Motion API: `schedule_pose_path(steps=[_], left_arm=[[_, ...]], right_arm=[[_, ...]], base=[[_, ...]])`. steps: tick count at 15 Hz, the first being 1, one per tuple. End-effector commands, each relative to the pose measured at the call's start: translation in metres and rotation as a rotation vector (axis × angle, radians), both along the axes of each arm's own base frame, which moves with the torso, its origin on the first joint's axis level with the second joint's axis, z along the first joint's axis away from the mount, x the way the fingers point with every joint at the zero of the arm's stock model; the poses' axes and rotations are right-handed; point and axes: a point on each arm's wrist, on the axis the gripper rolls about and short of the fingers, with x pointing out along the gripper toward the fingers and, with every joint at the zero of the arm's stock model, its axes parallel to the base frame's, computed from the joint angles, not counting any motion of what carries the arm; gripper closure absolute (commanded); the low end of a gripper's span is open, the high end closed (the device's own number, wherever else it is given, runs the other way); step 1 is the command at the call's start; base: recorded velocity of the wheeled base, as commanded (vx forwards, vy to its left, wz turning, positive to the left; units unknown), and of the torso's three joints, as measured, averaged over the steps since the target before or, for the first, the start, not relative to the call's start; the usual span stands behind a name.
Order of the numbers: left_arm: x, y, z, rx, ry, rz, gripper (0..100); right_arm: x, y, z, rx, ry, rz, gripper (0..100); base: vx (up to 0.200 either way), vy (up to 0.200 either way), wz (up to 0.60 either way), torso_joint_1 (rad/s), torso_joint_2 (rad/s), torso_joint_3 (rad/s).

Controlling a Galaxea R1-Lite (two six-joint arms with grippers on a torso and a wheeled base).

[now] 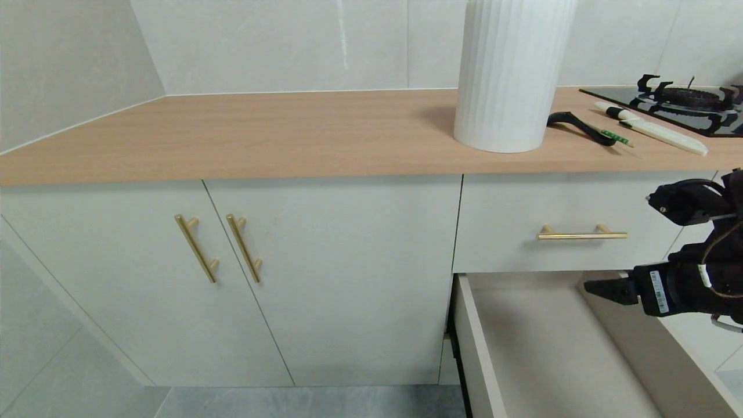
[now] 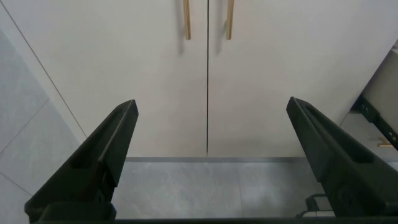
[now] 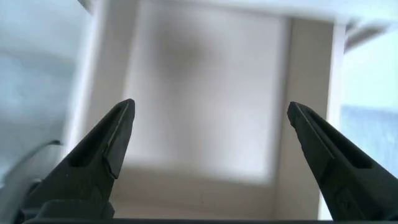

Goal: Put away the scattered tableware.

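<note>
On the wooden counter at the back right lie a black curved utensil (image 1: 580,126), a thin green-marked tool (image 1: 616,138) and a white knife (image 1: 656,129). Below them the lower drawer (image 1: 476,342) stands pulled out, with nothing in the part I can see. My right gripper (image 1: 618,244) hangs open over the drawer's right side, holding nothing; its wrist view looks into the drawer (image 3: 205,143) between the open right gripper (image 3: 210,106) fingers. My left gripper (image 2: 211,103) is open and holds nothing, low down, facing the double cabinet doors (image 2: 207,74).
A tall white ribbed vase (image 1: 511,75) stands on the counter next to the utensils. A gas hob (image 1: 685,101) is at the far right. A closed drawer with a brass handle (image 1: 582,234) sits above the open one. The doors' brass handles (image 1: 220,247) are to the left.
</note>
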Motion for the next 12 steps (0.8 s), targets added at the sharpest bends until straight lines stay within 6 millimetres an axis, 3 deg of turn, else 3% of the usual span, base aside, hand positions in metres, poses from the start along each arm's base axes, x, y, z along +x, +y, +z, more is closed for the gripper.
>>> schedule_pose_path(steps=[1, 3, 8, 12], left_arm=[[0.0, 0.0, 0.0, 0.001, 0.0, 0.001, 0], [0.0, 0.0, 0.0, 0.0, 0.0, 0.001, 0], [0.0, 0.0, 0.0, 0.0, 0.0, 0.001, 0], [0.0, 0.0, 0.0, 0.0, 0.0, 0.001, 0]], right_arm=[[0.0099, -0.0087, 0.0038, 0.033, -0.004, -0.011, 0], [0.0181, -0.014, 0.0081, 0.057, -0.08, -0.04, 0], [0.0113, -0.0159, 0.0032, 0.004, -0.089, -0.008, 0], [0.0112, -0.016, 0.0011, -0.004, -0.084, -0.006, 0]], base=[[0.0, 0.0, 0.0, 0.0, 0.0, 0.0], [0.0, 0.0, 0.0, 0.0, 0.0, 0.0], [0.0, 0.0, 0.0, 0.01, -0.03, -0.019], [0.0, 0.0, 0.0, 0.133, -0.28, -0.25]])
